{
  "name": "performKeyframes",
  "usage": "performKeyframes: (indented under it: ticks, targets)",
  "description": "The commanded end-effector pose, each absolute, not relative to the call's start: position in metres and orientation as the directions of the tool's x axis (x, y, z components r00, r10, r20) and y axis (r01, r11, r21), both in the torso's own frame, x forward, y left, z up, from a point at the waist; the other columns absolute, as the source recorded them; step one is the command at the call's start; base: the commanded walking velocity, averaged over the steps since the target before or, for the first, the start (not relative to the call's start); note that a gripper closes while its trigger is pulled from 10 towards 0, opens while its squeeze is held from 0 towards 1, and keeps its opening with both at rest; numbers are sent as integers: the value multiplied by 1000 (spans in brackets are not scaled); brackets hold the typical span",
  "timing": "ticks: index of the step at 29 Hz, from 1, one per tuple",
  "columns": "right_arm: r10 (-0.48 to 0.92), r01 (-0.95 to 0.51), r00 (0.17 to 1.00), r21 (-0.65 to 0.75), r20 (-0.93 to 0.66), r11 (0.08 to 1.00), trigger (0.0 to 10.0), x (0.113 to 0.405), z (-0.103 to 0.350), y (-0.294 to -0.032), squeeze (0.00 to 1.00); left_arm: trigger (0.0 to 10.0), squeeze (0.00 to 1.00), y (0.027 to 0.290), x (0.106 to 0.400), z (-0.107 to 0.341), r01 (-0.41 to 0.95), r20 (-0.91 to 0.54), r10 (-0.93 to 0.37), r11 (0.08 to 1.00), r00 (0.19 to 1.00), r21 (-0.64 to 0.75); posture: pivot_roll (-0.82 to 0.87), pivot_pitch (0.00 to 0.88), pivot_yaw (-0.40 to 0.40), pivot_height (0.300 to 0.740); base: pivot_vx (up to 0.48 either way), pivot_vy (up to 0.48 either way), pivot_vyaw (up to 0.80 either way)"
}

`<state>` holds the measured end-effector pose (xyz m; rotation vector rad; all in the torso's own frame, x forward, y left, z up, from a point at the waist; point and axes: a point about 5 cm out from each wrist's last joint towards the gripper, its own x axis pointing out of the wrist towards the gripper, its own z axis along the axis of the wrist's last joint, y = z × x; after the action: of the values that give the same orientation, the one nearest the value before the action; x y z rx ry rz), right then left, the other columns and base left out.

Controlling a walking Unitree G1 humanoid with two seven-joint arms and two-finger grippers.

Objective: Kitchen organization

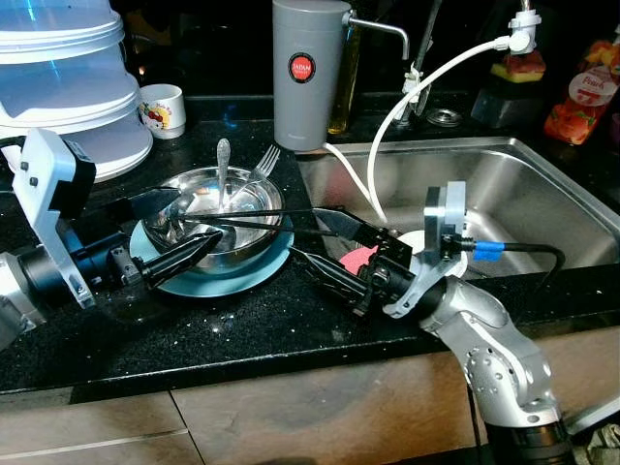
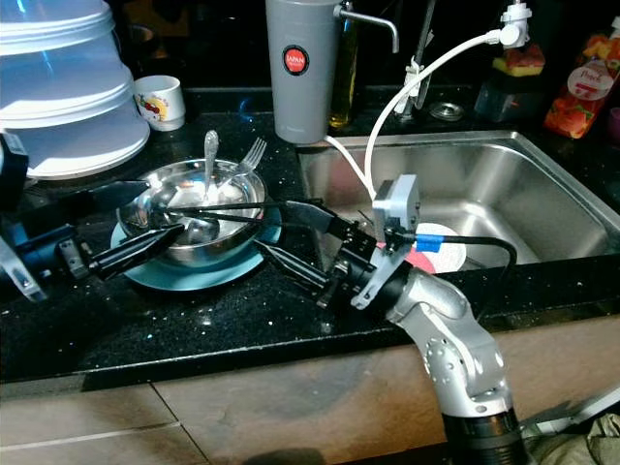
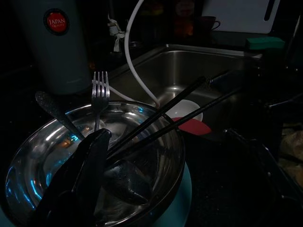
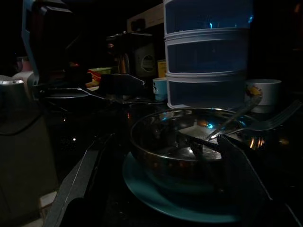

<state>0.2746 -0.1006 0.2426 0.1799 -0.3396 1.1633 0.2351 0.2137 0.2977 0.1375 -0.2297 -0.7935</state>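
Bowl (image 1: 208, 208) on a plate (image 1: 257, 266), both pincers beside it.
Left pincer (image 1: 199, 228) reaches over the bowl's rim, fingers apart around chopsticks (image 1: 281, 221); right pincer (image 1: 315, 237) spread open just right of the bowl.

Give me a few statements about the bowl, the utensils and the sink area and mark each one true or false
1. The steel bowl sits on a teal plate. True.
2. A fork and a spoon lean in the bowl. True.
3. The bowl is inside the sink. False: it is on the black counter, left of the sink.
4. The black chopsticks lie on the floor. False: they rest across the bowl.
5. The mug is red. False: it is white with a small picture.
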Motion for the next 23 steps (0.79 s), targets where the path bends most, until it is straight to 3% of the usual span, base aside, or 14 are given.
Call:
performKeyframes:
  ticks: [1, 17, 18, 19, 20, 23]
  targets:
    - [871, -927, 340, -30, 355, 375, 10000, 272, 242, -97, 0, 10000, 0, 211, 233, 295, 700, 140, -729, 684, 670, 207, 56, 98, -38, 740, 0, 0, 0]
    - [867, -925, 356, -4, 350, 381, 10000, 274, 239, -89, 0, 10000, 0, 212, 233, 295, 696, 131, -726, 685, 675, 213, 60, 104, -41, 740, 0, 0, 0]
    - [867, -925, 357, 2, 348, 380, 8902, 275, 238, -89, 0, 10000, 0, 212, 233, 295, 697, 131, -727, 685, 674, 213, 60, 106, -41, 740, 0, 0, 0]
    - [866, -924, 360, 7, 347, 382, 6235, 275, 238, -89, 0, 10000, 0, 211, 233, 295, 696, 132, -726, 685, 675, 213, 60, 104, -41, 740, 0, 0, 0]
    - [865, -923, 364, 11, 347, 384, 4745, 276, 238, -89, 0, 10000, 0, 211, 233, 295, 696, 132, -726, 686, 675, 213, 60, 104, -41, 740, 0, 0, 0]
    - [863, -922, 366, 13, 348, 387, 3333, 276, 238, -89, 0, 10000, 0, 212, 233, 295, 696, 132, -726, 686, 675, 213, 60, 104, -41, 740, 0, 0, 0]
